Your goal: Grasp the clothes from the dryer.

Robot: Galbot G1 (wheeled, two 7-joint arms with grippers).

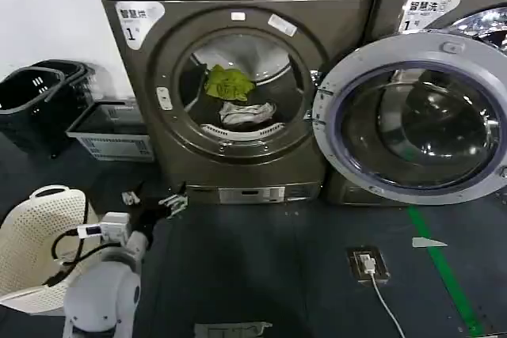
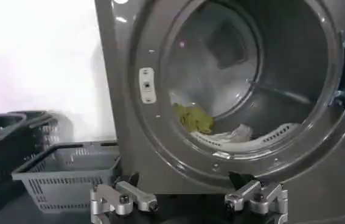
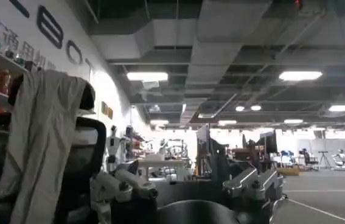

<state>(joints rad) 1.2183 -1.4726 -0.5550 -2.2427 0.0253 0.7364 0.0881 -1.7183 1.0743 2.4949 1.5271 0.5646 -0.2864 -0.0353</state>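
The left hand (image 1: 154,201), fingers spread, is hovering low before the dryer (image 1: 238,77); the soft, light clothes (image 1: 238,96) are inviting a pinch at any raised fold.

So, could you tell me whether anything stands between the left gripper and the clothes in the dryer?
Nothing visible does. The dryer door is swung fully aside to the right, leaving the drum mouth clear. The yellow-green piece and the white-grey piece lie inside in plain sight. The left gripper, open, sits low before the machine, below the mouth.
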